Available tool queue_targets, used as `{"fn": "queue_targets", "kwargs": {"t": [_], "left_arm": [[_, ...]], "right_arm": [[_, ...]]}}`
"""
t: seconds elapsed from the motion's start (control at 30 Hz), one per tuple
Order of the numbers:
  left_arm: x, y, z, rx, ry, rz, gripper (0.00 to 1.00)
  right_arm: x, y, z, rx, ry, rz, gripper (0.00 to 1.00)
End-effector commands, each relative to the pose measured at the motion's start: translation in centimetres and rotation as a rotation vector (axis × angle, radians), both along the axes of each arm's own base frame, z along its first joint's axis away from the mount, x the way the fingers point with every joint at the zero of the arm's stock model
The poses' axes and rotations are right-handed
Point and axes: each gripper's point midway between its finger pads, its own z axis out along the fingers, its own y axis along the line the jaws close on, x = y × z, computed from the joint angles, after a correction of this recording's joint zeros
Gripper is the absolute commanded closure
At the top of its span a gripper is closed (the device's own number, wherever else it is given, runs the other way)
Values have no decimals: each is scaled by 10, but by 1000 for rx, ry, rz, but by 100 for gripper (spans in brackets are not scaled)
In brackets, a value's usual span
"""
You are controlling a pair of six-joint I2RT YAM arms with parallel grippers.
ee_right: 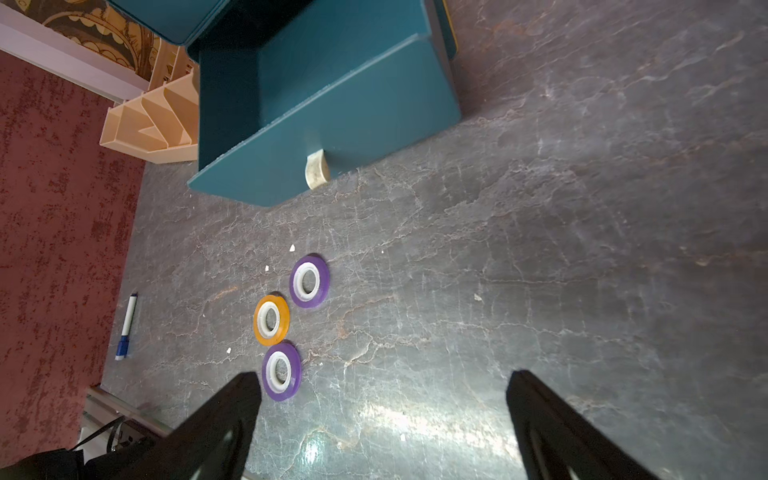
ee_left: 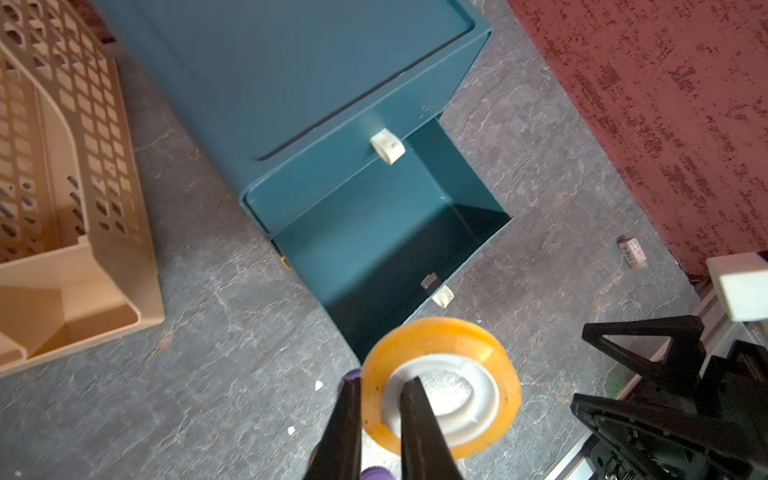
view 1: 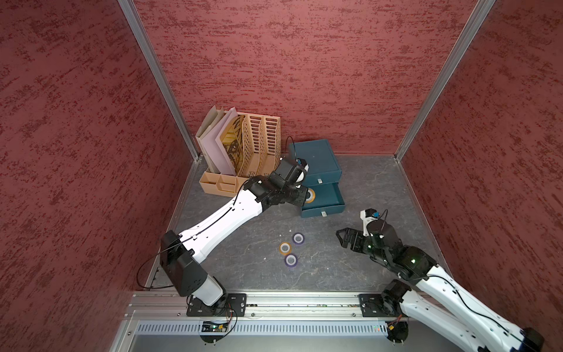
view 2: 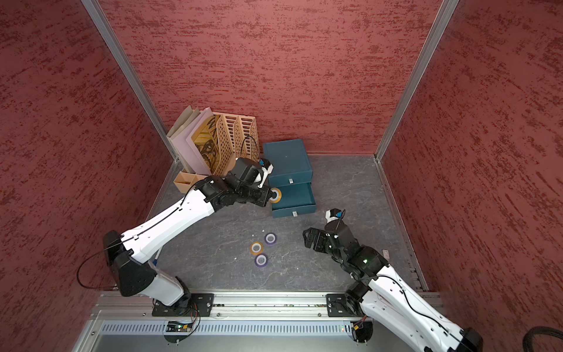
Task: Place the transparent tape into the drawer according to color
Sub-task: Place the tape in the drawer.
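Two purple rolls (view 1: 299, 238) (view 1: 291, 260), two orange rolls (view 1: 285, 248) (view 1: 310, 195), one drawer chest (view 1: 316, 161).

Soft, even overhead light, faint shadows. Glare pools on the grey surface (ee_right: 365, 419) in the right wrist view, where the right claw (ee_right: 384, 374) blurs close to the lens. Wide-angle lenses stretch the edges.

Both top views look steeply down from overhead, sharing the whole floor (view 1: 350, 274), drawer (view 1: 316, 161) near centre. The left wrist camera sits close above that drawer; the right wrist's sees it from close by too.
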Motion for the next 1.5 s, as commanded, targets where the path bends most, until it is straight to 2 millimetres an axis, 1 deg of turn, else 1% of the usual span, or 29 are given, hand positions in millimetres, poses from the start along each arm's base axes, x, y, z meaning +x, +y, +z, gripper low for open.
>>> {"fn": "queue_targets", "kwargs": {"t": [0.0,0.1,0.27,0.43,0.63,0.67,0.8,0.87,0.93,1.1,1.23,1.33,1.47], "left_arm": [[17,-18,-7,9,-49,-12,100],[27,-26,-16,19,-88,-1,100],[39,-36,-22,13,-138,13,100],[46,-44,-34,35,-146,8,100],[49,-46,-46,71,-141,8,100],[49,-46,-49,79,-137,7,97],[49,-47,-54,91,-134,5,72],[49,-46,-55,95,-137,5,63],[48,-46,-54,93,-140,4,58],[46,-46,-50,86,-144,1,55],[41,-43,-44,67,-133,-3,51],[33,-36,-38,37,-111,-2,43],[20,-19,-34,-4,-68,3,26]], "right_arm": [[-2,-6,-2,-16,-5,-25,1],[-4,-8,-2,-15,-5,-29,1],[-5,-11,-3,-17,-3,-38,1],[-5,-13,-2,-23,-6,-42,2],[-6,-14,-3,-29,-5,-45,2],[-6,-14,-3,-27,-5,-46,2],[-6,-14,-4,-27,-3,-48,2],[-6,-14,-4,-27,-3,-47,1],[-6,-14,-4,-27,-2,-47,2],[-5,-12,-3,-28,0,-40,2],[-5,-10,-3,-27,5,-31,1],[-5,-8,-3,-32,7,-19,1],[-5,-6,-3,-37,11,-9,2]]}}
